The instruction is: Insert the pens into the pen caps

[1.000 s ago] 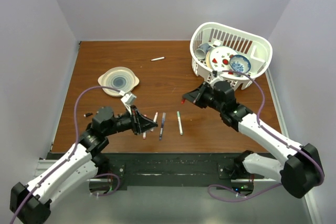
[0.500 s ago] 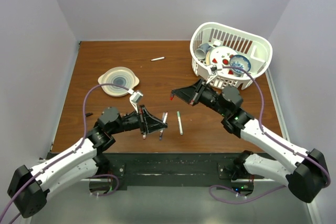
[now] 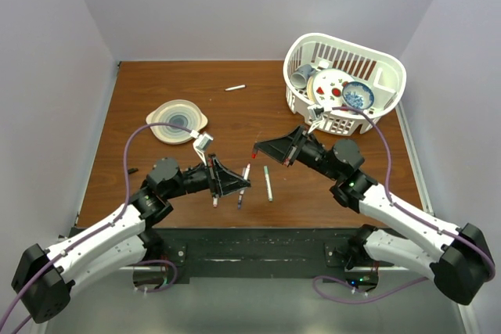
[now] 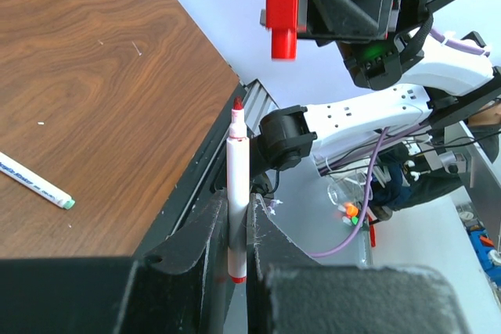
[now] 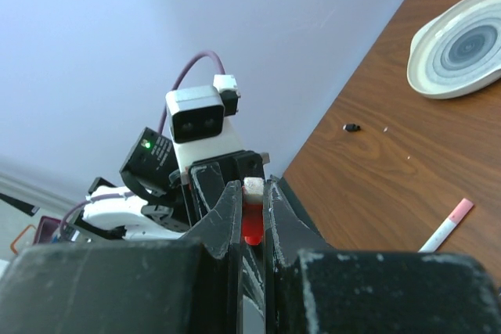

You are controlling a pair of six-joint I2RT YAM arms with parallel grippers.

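While the left gripper [image 3: 244,183] pinches the red-tipped pen [image 4: 237,170] tight between its two fingers, the pen sticks out with its bare red tip pointing at the red cap [image 4: 282,5]. The cap is squeezed in the narrow jaws of the right gripper [image 3: 262,149]. Its open end faces the pen tip. Pen and cap are close but not touching, and both are up in the air over the middle of the brown table [image 3: 156,84].

Down on the table, under and beside the left gripper, lie three more pens in a row. The pink-ended pen [image 3: 214,199] is on the left, the dark pen [image 3: 240,197] is in the middle, and the green-ended pen [image 3: 268,183] is on the right. One white pen [image 3: 235,87] lies by itself at the far side.

A small dark cap [image 3: 131,170] sits near the left edge. Beyond it, farther back, is a round plate [image 3: 178,120] with blue rings. At the far right stands a white basket [image 3: 391,64] with dishes in it.
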